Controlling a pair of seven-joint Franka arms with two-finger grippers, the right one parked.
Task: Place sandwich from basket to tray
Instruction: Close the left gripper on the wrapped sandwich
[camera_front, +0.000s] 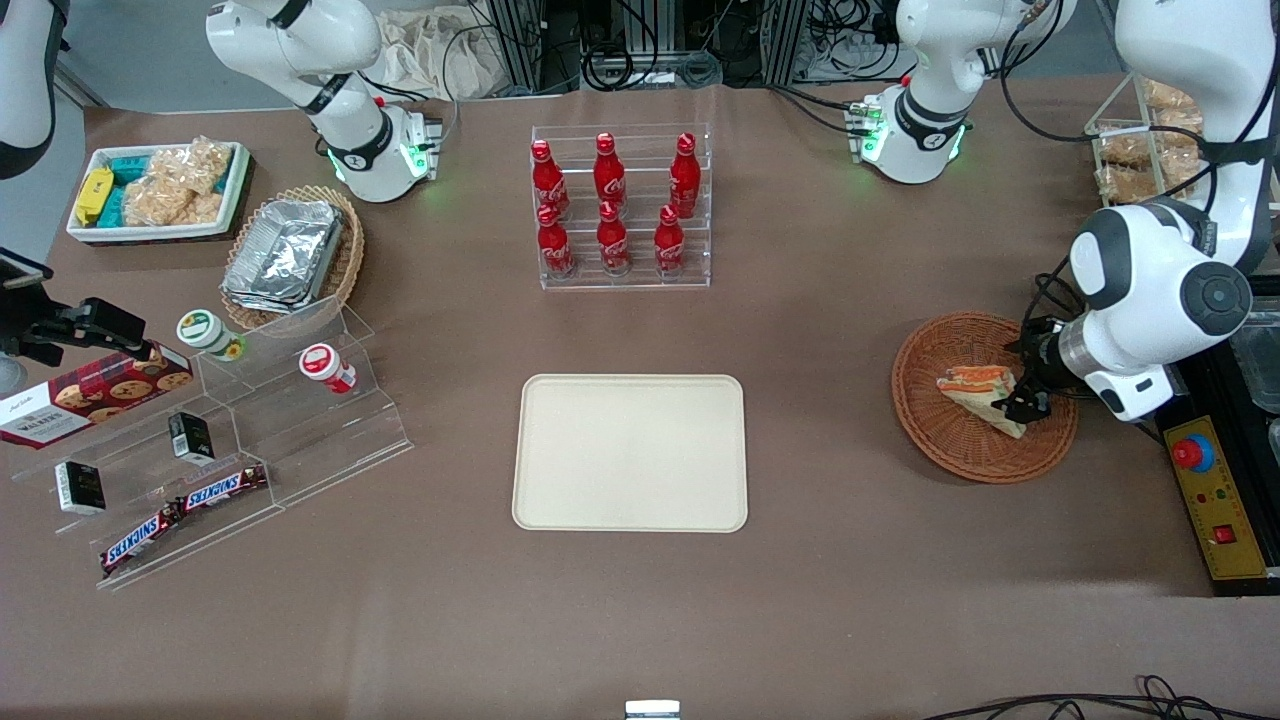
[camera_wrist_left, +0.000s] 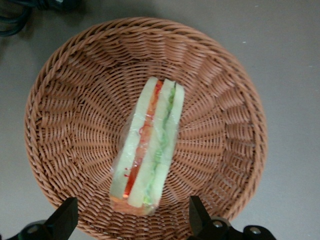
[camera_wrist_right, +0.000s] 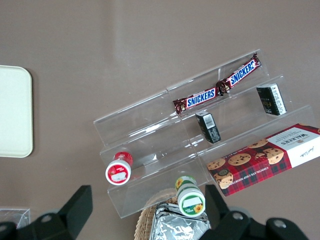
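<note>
The sandwich (camera_front: 978, 393) is a wrapped wedge of pale bread with orange-red and green layers. It lies in the round reddish-brown wicker basket (camera_front: 930, 430) toward the working arm's end of the table. My left gripper (camera_front: 1026, 396) is low over the basket at the sandwich's end. In the left wrist view the gripper (camera_wrist_left: 132, 220) is open. Its two fingertips (camera_wrist_left: 65, 220) stand on either side of the sandwich's (camera_wrist_left: 150, 150) near end, apart from it, over the basket (camera_wrist_left: 65, 125). The cream tray (camera_front: 630, 450) lies flat in the table's middle with nothing on it.
A clear rack of red bottles (camera_front: 620, 205) stands farther from the front camera than the tray. A control box with a red button (camera_front: 1215, 500) sits beside the basket at the table's edge. A clear stepped stand with snacks (camera_front: 215, 450) lies toward the parked arm's end.
</note>
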